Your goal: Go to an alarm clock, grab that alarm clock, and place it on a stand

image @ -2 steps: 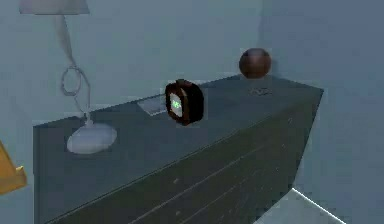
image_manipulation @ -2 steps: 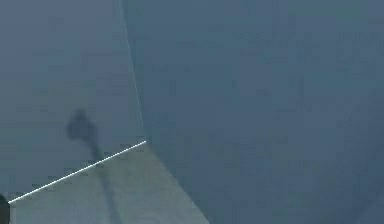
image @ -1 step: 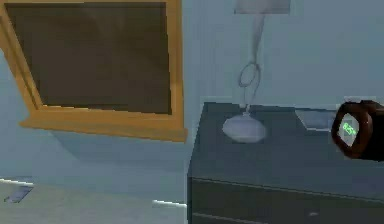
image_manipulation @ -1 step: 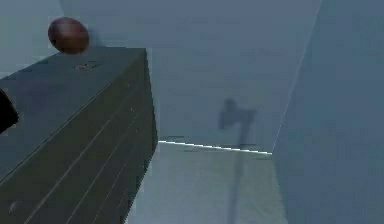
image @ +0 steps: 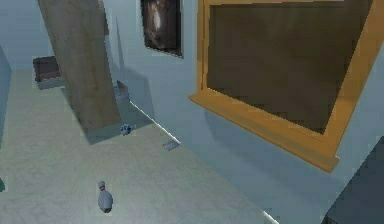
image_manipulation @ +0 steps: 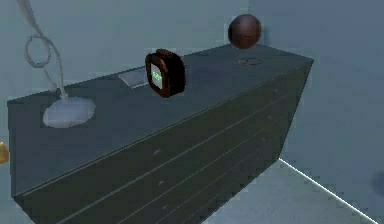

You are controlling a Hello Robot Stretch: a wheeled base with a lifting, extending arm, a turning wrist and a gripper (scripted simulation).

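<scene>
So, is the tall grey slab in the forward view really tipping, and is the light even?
Forward view: the grey slab leans only in the picture, with grey shadow on the wall beside it; arm side view: the dresser front is darker than its top.

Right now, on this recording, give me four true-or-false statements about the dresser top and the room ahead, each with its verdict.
1. The alarm clock stands on the dresser. True.
2. The brown ball lies on the floor. False: it rests on the dresser top, right of the clock in the arm side view.
3. The white lamp base sits left of the clock in the arm side view. True.
4. The window frame in the forward view is white. False: it is orange-brown.
</scene>
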